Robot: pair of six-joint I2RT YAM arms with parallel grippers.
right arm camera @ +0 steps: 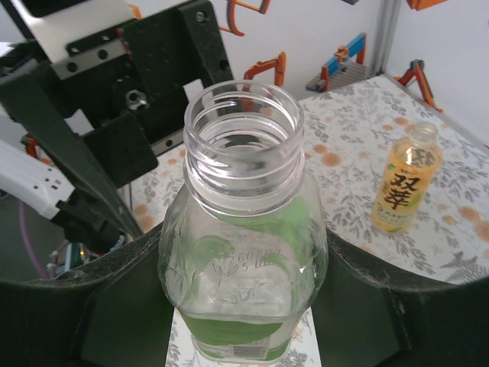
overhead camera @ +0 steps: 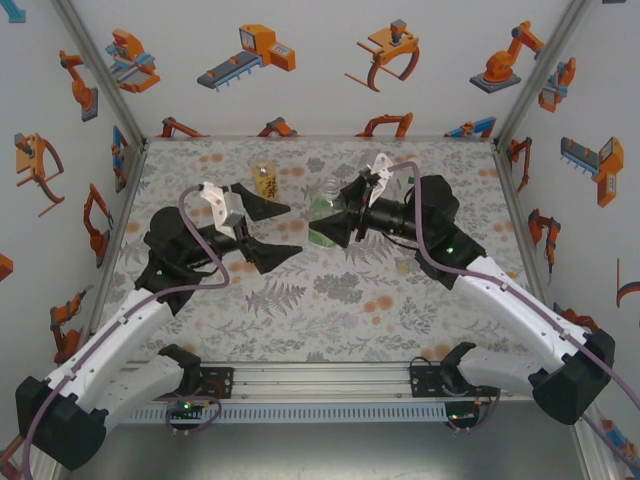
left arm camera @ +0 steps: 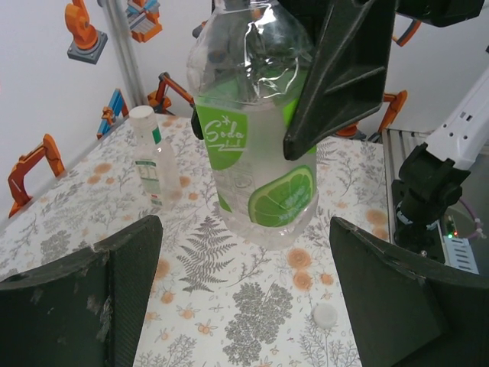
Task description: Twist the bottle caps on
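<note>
While the squat green-tinted clear plastic bottle [overhead camera: 322,212] is clamped around its body by the right tool [overhead camera: 340,215], its threaded neck is left bare and pointing upward, so the mouth is offered free for a cap. It is held near the middle of the table [overhead camera: 330,300], roughly upright. Its base is raised well clear of the floral cloth.

Opposite, the left tool [overhead camera: 285,230] is seen spread wide and empty, its fingers aimed at the bottle from just beside it. A small round whitish plastic cap [left arm camera: 326,315] is spotted lying loose on the table, apart from both tools. That cap is judged to be the one wanted here, but the bottle looks set to be gripped by the empty left tool before any screwing can be begun.

Farther back, the tall amber-yellow plastic bottle [overhead camera: 264,178] with its label is stood alone, and the slim clear plastic bottle with a green band [left arm camera: 149,157] is stood upright too. Only the slim one appears to be capped already, so two closures are reckoned to be left. A steady clamp is called for, since a smooth thin-walled bottle can be spun or squashed under twisting.
</note>
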